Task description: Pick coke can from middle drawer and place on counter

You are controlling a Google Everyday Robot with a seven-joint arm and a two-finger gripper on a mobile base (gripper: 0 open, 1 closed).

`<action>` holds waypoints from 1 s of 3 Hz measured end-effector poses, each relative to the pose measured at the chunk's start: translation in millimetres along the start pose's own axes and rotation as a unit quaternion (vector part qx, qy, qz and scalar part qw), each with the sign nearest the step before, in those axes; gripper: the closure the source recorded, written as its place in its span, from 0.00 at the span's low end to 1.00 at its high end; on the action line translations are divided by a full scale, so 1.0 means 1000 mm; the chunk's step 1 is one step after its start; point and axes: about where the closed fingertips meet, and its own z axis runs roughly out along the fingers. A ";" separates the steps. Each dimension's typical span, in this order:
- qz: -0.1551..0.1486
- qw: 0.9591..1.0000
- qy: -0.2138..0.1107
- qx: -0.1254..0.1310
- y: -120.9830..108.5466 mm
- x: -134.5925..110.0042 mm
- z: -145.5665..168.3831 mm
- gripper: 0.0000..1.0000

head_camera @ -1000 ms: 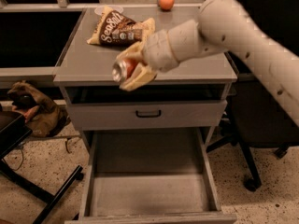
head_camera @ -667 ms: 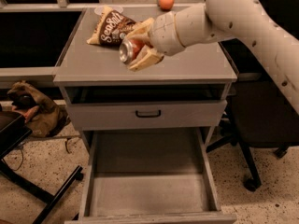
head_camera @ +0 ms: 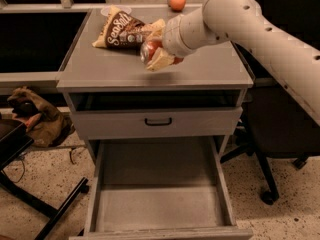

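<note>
The pick looks done from my seat. My cream two-finger claw [head_camera: 156,54] is clamped around the small red-orange drink can with silver ends [head_camera: 150,48]. The can lies tilted in its grip over the middle of the flat matte grey tabletop [head_camera: 100,69], just beside a brown crinkled snack bag [head_camera: 122,31]. Below, the wide shallow grey middle drawer [head_camera: 160,209] stands pulled out, its floor bare. I judge that 1 step is left: set the can down and let go. It does not touch the surface yet. The bag's white script reads "Sea Salt"; the can's white markings are unreadable. 1 round orange fruit [head_camera: 177,1] sits at the far edge.
</note>
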 end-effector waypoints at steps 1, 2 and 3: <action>0.000 1.000 0.000 0.000 0.000 0.000 0.000 1.00; -0.009 1.000 0.011 0.014 -0.004 0.002 0.006 1.00; 0.002 0.999 0.029 0.032 -0.006 0.016 0.030 1.00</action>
